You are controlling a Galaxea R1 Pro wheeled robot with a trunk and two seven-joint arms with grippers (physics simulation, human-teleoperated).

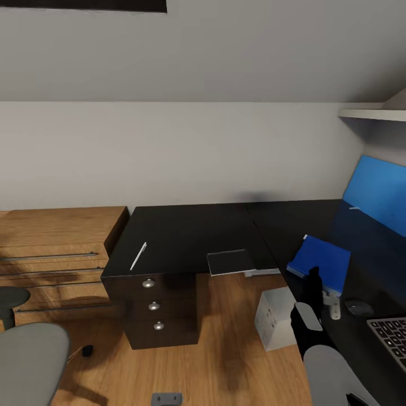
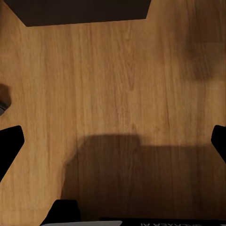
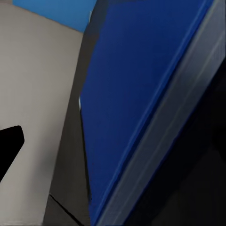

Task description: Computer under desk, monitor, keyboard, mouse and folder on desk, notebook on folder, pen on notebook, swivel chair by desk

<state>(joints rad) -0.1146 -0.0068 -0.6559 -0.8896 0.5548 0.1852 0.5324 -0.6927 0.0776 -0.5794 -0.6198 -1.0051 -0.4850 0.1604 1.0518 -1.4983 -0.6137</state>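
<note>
On the glossy black desk point(image 1: 192, 231), just ahead of your right claw point(image 1: 314, 282), the blue folder point(image 1: 320, 261) lay flat, and whether that claw's fingers pinched its near edge you could not tell. Beside the claw sat the mouse point(image 1: 358, 307) and keyboard point(image 1: 391, 332); your left claw point(image 2: 113, 141) hung spread over bare floor point(image 2: 103, 84).

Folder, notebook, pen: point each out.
folder point(image 1: 321, 260), head view, middle of its blue cover.
notebook point(image 1: 231, 261), head view, centre of its dark cover.
pen point(image 1: 138, 256), head view, midway along its white shaft.
</note>
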